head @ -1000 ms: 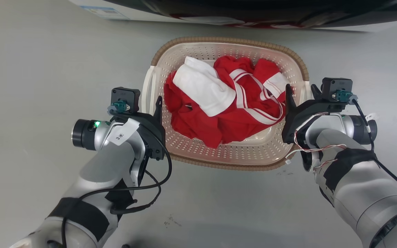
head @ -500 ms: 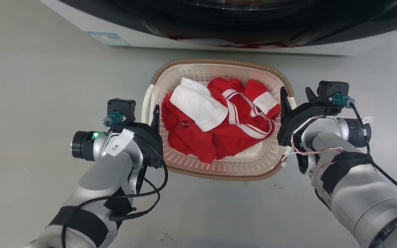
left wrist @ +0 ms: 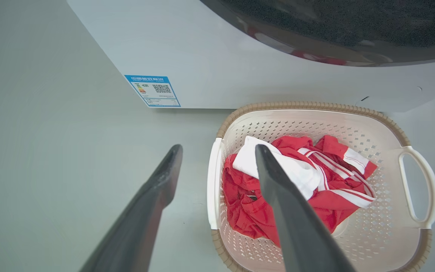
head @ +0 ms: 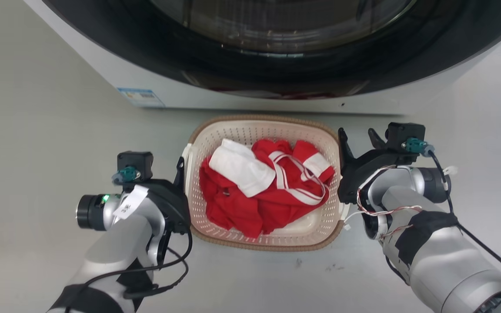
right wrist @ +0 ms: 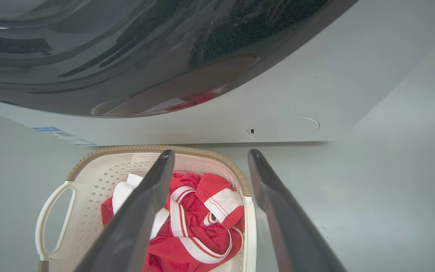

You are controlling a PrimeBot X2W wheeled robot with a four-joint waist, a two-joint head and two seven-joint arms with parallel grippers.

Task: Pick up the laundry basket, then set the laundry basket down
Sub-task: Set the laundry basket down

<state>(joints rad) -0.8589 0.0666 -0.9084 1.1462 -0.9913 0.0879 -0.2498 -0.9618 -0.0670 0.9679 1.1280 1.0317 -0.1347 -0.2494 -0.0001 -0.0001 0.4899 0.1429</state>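
Head view: the laundry basket point(head: 250, 134) sits on the floor point(head: 37, 130) at centre, holding red and white clothes point(head: 272, 198), with the washing machine point(head: 233, 93) at its 12 o'clock. The left hand point(head: 177, 173) hangs at its 9 o'clock, the right hand point(head: 355, 134) at its 3 o'clock.

Left wrist view: fingers spread, grasping nothing, with the basket's near handle point(left wrist: 213, 189) seen in the gap.

Right wrist view: fingers likewise apart and empty, above the basket's near side handle point(right wrist: 250, 234).

You had one laundry basket point(head: 259, 130) with two white side handles point(left wrist: 431, 189), and one washing machine point(head: 233, 98) bearing one label point(head: 141, 96). Inside lay one white cloth point(head: 239, 167) and red clothing point(head: 233, 208) too bundled to count. You had one left gripper point(left wrist: 217, 151) and one right gripper point(right wrist: 210, 153), each with two dark fingers point(left wrist: 289, 211).
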